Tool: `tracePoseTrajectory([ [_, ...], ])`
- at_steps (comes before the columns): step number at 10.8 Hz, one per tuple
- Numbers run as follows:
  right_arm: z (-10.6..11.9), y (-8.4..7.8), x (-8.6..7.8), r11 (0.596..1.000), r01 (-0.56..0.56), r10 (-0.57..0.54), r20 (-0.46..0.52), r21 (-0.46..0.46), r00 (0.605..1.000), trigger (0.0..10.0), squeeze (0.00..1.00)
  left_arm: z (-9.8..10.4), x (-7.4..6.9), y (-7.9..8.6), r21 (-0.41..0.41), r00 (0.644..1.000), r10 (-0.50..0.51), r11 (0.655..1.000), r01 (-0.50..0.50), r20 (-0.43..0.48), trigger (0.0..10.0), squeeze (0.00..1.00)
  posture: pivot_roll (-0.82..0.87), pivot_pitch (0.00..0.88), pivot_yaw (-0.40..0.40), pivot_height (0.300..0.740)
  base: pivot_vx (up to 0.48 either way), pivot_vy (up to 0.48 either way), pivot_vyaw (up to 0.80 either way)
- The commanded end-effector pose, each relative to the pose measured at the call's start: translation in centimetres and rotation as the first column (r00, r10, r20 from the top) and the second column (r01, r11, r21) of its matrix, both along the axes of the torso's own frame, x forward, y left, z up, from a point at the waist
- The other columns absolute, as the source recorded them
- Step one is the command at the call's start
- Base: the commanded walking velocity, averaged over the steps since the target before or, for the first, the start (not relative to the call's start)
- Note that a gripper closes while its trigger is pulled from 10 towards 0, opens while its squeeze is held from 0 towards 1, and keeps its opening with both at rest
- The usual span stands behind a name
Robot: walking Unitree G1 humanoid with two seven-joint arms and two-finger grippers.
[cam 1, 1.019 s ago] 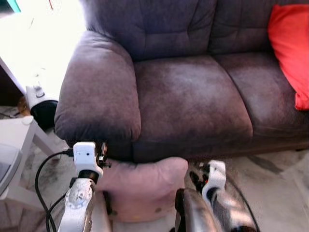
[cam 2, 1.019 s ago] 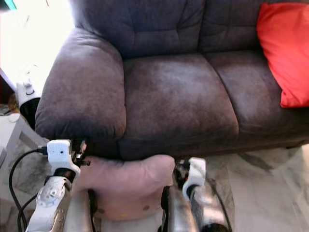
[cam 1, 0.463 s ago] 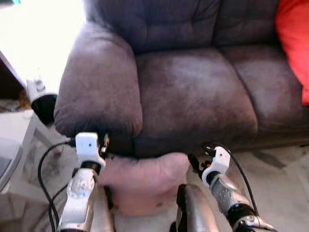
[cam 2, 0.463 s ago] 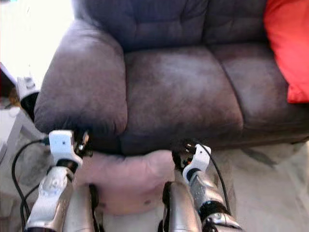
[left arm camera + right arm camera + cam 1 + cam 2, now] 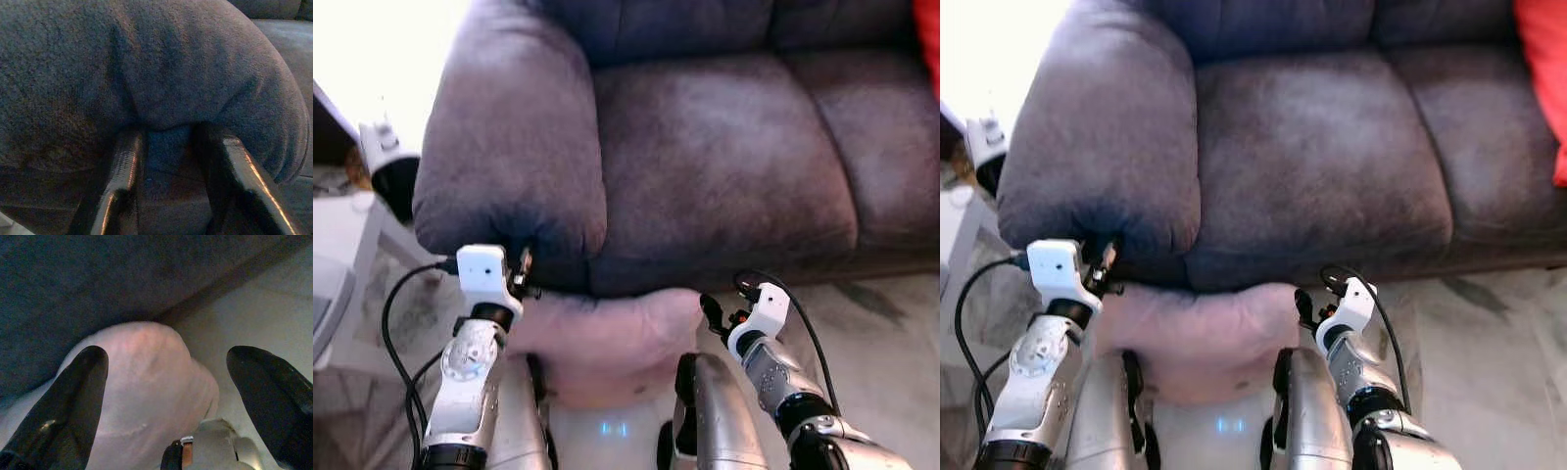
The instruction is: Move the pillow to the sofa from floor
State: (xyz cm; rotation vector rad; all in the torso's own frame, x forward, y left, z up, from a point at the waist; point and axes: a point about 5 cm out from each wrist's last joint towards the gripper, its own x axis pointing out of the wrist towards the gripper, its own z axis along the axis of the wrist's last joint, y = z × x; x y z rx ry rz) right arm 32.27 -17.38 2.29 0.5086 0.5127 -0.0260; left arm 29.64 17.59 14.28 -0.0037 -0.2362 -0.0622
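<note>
Pillow seemingly jammed against sofa front.

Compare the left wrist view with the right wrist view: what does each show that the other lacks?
Left wrist view alone: the sofa's rounded armrest bulging close above the left tool, whose fingers stand apart. Right wrist view alone: the pink pillow framed between the wide-open fingers of the right tool, with pale floor beside it. Both share the dark sofa upholstery and an open tool.
</note>
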Motion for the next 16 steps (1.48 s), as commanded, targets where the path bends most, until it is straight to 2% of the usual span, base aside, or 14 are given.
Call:
tracePoseTrajectory([
  [1, -0.9, 0.0, -0.7, 0.999, 0.025, -0.024, -0.043, 0.025, 0.999, 10.0, 0.00, -0.3, -0.2, 0.7, -0.013, 0.999, 0.043, 0.999, -0.043, -0.030, 10.0, 0.00, 0.16, 0.393, -0.062, 0.537, 0.000, 0.000, 0.00],
  [2, -0.8, 0.0, -0.6, 0.998, 0.044, -0.043, -0.042, 0.045, 0.998, 10.0, 0.00, 0.5, -0.1, 0.9, -0.019, 0.998, 0.060, 0.998, -0.060, 0.010, 10.0, 0.00, 0.16, 0.401, -0.068, 0.537, 0.000, 0.000, 0.00],
  [3, -0.6, 0.0, -0.4, 0.997, 0.048, -0.046, -0.041, 0.055, 0.998, 10.0, 0.00, 1.4, 0.3, 1.9, -0.005, 0.995, 0.090, 0.996, -0.090, 0.035, 10.0, 0.00, 0.16, 0.407, -0.075, 0.537, 0.000, 0.000, 0.00],
  [5, -0.2, 0.2, 0.0, 0.997, 0.044, -0.042, -0.031, 0.070, 0.999, 10.0, 0.00, 1.8, 0.3, 3.7, 0.104, 0.996, 0.087, 0.991, -0.089, 0.021, 10.0, 0.00, 0.16, 0.406, -0.080, 0.537, 0.000, 0.000, 0.00],
  [6, -0.1, 0.2, 0.1, 0.996, 0.048, -0.046, -0.027, 0.071, 0.999, 10.0, 0.00, 1.6, -0.6, 5.7, 0.189, 0.993, 0.120, 0.975, -0.118, 0.001, 10.0, 0.00, 0.17, 0.405, -0.083, 0.537, 0.000, 0.000, 0.00],
  [8, 0.0, 0.1, 0.2, 0.996, 0.048, -0.046, -0.025, 0.080, 0.999, 10.0, 0.00, 1.4, -1.7, 7.2, 0.186, 0.984, 0.177, 0.967, -0.174, -0.002, 10.0, 0.00, 0.17, 0.402, -0.095, 0.537, 0.000, 0.000, 0.00],
  [12, 0.8, 0.5, 0.9, 0.992, 0.045, -0.045, -0.004, 0.121, 0.999, 10.0, 0.00, 1.6, -3.0, 7.1, 0.174, 0.981, 0.195, 0.966, -0.192, 0.001, 10.0, 0.00, 0.18, 0.419, -0.102, 0.537, 0.000, 0.000, 0.00],
  [14, 0.9, 1.1, 1.1, 0.980, 0.050, -0.048, -0.016, 0.193, 0.999, 10.0, 0.00, 1.9, -3.3, 6.9, 0.166, 0.978, 0.208, 0.965, -0.205, 0.003, 10.0, 0.00, 0.19, 0.431, -0.104, 0.537, 0.000, 0.000, 0.00],
  [16, 1.7, 2.0, 1.6, 0.968, -0.026, 0.020, 0.027, 0.248, 0.999, 10.0, 0.00, 2.7, -3.6, 6.7, 0.154, 0.977, 0.212, 0.965, -0.212, 0.018, 10.0, 0.00, 0.20, 0.450, -0.106, 0.537, 0.000, 0.000, 0.00],
])
